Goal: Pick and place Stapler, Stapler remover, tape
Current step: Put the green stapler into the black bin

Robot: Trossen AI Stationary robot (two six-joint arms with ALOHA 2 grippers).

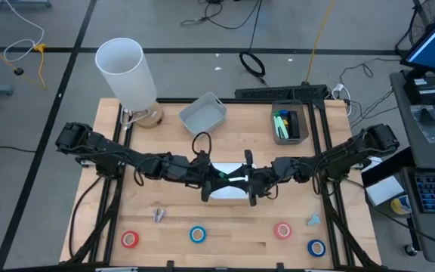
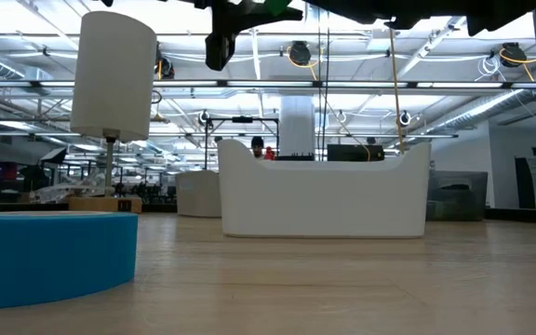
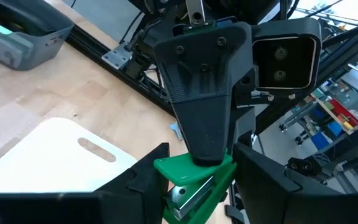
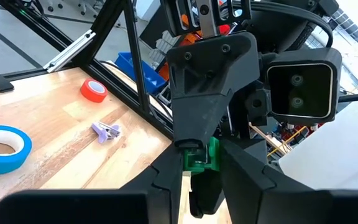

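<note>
The wooden counter [image 1: 225,223] is being ringed by grey floor. Above the central white tray [image 1: 229,190], a green stapler [image 3: 194,180] is being clamped by both the left tool [image 1: 216,180] and right tool [image 1: 249,181]. Tape rolls [image 1: 197,235] are being left along the near edge.

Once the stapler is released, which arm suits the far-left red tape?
Left. The red tape lies on its side of the table; left gripper and right gripper both hold the green stapler.

text: none legible | labels: none | numbers: none | signs: none
</note>
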